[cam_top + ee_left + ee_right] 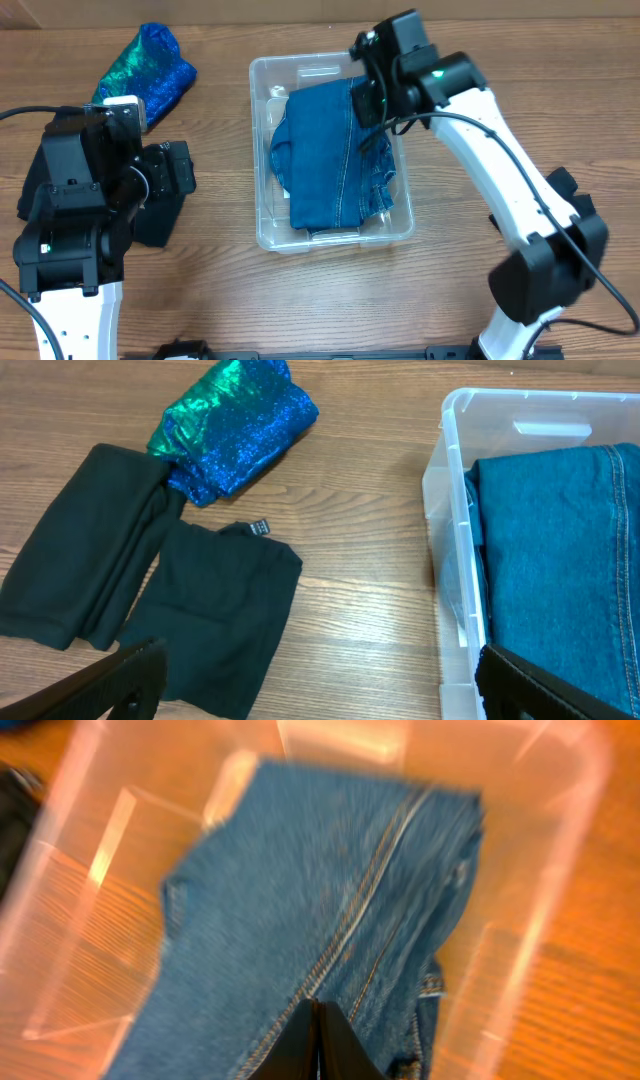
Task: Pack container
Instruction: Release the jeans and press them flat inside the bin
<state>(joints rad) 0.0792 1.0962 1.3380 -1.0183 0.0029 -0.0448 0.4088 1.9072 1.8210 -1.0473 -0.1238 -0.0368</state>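
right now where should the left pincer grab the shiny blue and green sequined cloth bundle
Pinch the crumpled middle of the shiny blue and green sequined cloth bundle, coming down from above. It sits bunched into a hump on the wooden table, touching the flat black folded garment, so a top pinch probably gathers only sequins.

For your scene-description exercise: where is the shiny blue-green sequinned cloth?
Overhead, the shiny blue-green sequinned cloth lies on the far left, against the black garments, outside the clear plastic container.
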